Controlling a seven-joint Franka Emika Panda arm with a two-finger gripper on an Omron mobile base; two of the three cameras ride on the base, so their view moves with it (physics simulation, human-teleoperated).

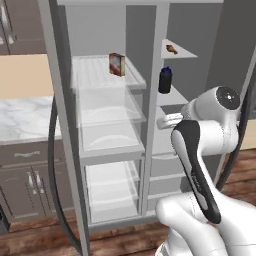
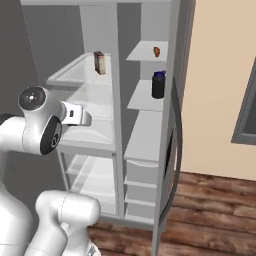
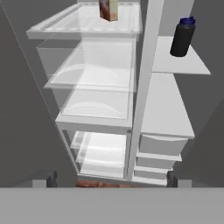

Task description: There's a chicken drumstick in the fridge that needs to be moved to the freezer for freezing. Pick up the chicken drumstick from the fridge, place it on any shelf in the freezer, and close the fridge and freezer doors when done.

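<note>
The reddish-brown box (image 3: 109, 9) on the top clear shelf, far ahead of the end effector (image 3: 109, 180), is cut by the upper edge of the hand view, so its top is not visible. The chicken drumstick (image 1: 171, 48) on the highest pale shelf (image 1: 182, 52), above and to the right of the end effector, is too small in both base views to tell its thin end from its thick end. The dark jar (image 1: 165, 80) one shelf lower has no label that can be read, and the fridge and freezer doors (image 1: 61, 125) are cut by the picture edges.
</note>
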